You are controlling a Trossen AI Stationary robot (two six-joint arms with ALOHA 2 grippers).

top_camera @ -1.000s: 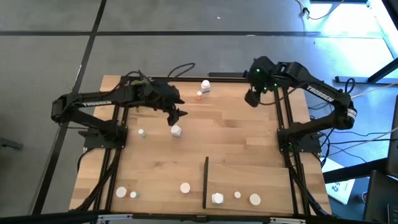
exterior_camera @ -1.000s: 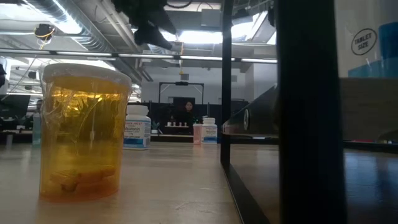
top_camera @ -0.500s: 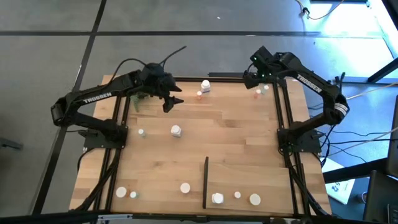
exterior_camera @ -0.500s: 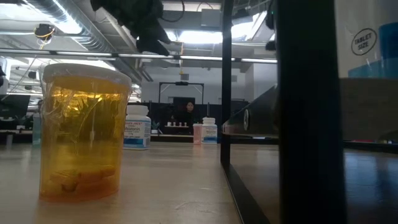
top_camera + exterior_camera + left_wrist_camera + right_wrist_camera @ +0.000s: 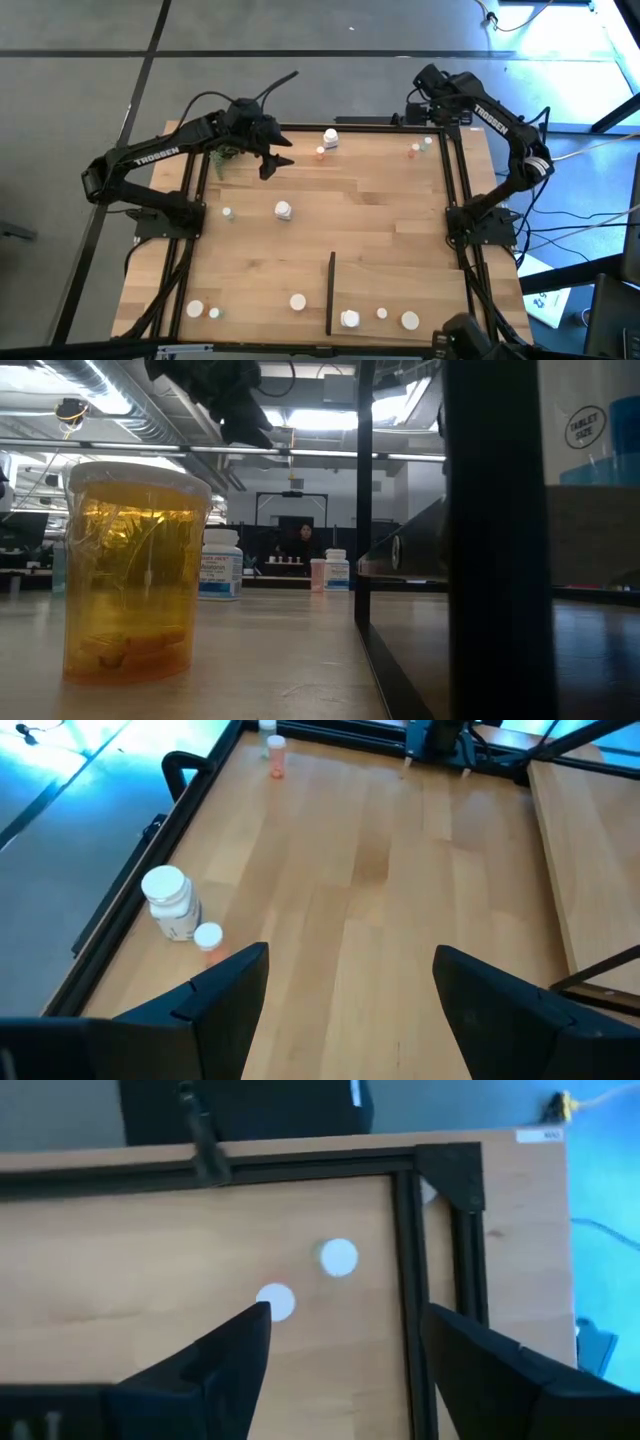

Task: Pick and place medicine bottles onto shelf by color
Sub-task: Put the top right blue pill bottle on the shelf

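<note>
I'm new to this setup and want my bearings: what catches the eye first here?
The amber jar looms close in the low view, its lid on. From above, small white bottles lie scattered over the wooden table, one near the middle and a pair in the far right corner. Both arms hang over the far edge, the left gripper and the right gripper open and empty.

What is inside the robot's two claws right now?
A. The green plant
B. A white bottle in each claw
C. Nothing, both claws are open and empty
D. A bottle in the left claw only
C: both wrist views show bare table between open fingers, for the left gripper and the right gripper.
</note>
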